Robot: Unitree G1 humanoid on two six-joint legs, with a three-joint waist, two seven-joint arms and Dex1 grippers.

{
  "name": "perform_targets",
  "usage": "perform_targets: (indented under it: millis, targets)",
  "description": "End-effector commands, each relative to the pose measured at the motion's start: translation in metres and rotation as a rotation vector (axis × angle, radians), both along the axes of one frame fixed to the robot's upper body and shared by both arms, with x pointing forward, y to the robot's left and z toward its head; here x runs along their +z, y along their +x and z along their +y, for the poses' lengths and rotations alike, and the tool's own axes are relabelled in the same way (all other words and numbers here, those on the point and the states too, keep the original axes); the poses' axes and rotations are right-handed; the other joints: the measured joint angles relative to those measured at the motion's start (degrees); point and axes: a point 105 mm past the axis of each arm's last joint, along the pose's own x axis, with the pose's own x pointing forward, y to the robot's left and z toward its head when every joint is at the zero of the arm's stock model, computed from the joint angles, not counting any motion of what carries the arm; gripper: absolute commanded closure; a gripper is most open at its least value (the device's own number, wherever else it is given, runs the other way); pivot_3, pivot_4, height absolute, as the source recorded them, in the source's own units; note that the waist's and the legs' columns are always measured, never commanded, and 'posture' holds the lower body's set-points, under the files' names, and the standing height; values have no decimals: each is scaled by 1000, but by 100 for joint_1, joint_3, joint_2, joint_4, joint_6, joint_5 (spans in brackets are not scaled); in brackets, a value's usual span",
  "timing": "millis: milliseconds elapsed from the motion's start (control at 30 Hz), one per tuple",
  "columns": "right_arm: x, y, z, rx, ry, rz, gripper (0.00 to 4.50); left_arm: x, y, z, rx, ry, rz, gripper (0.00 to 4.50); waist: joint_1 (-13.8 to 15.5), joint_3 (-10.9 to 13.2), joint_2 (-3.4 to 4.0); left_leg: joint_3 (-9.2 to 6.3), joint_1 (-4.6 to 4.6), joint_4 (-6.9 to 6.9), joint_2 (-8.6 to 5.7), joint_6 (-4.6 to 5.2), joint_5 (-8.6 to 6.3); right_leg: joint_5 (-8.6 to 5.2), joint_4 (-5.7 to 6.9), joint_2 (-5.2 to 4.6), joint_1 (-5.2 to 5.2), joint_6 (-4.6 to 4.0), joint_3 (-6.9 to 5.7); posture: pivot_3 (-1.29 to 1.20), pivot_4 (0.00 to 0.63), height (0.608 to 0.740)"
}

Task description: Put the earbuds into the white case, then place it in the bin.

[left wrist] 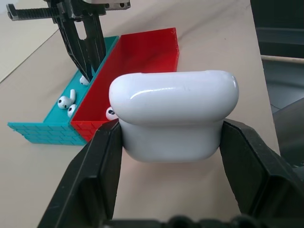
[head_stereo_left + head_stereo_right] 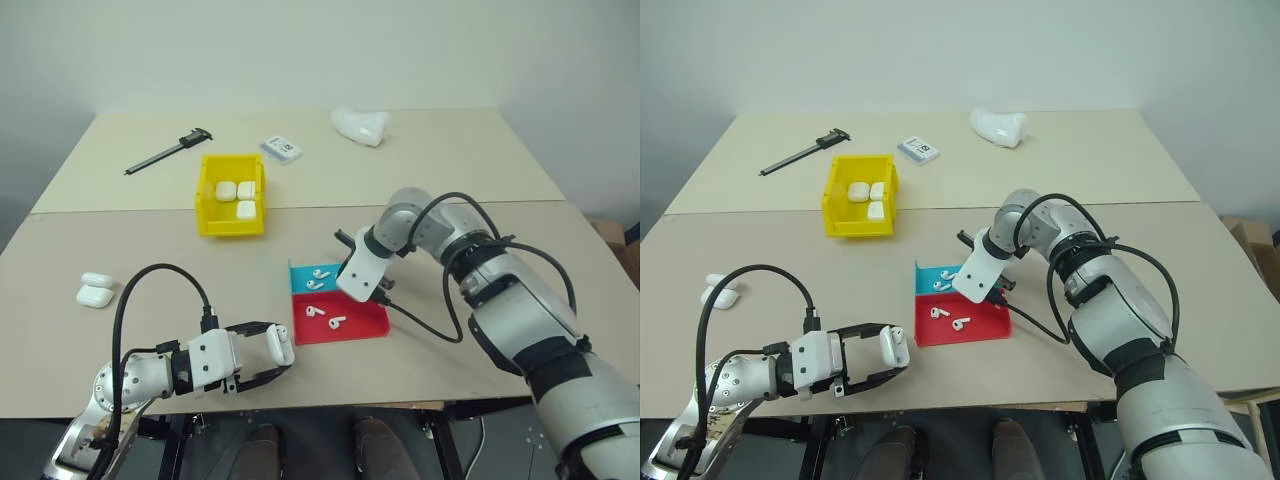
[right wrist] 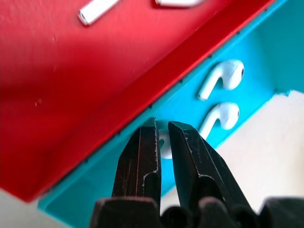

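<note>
an earbud [image 3: 165, 145] sits just beyond the right pincer [image 3: 162, 137] tips.

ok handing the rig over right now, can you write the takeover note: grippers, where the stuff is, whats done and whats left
Left gripper: shut on a white case, lid open, held just above the table's near edge.
Right gripper: tips down in the blue half of the tray, nearly shut just above one earbud; not lifted yet.
Other earbuds: two more in the blue half, two in the red half.
Bin: yellow, far left of the tray, already holds three white cases.
Another case lies on the table at far left.
Done: three cases binned.
Left: lift the earbud, load the held case, place it in the bin.
</note>
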Motion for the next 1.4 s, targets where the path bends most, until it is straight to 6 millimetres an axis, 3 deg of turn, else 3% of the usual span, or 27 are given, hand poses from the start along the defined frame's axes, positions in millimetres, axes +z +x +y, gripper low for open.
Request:
perform_targets:
  millis: [33,600,1167,1400]
  targets:
    - [16,4,1,27,13,-60,3796,6,-2,-4,-28,-1,-40,1730,-7,0,0,0,0,0,1,0,0,0,0,0,-1,0,0,0,150,740]
    - [21,7,-11,64,-8,-108,3796,3,0,-3,-34,9,-41,1730,-6,0,0,0,1,0,1,0,0,0,1,0,0,0,0,0,150,740]
    - [26,23,-21,-44,-29,-167,3796,1,2,-5,-29,11,-49,1730,-1,0,0,1,0,0,0,0,0,0,0,-1,0,0,1,0,150,740]
    - [54,16,-13,-344,74,161,3796,0,2,-6,-30,11,-47,1730,-2,2,3,-2,0,0,2,0,0,0,1,1,2,-1,0,0,150,740]
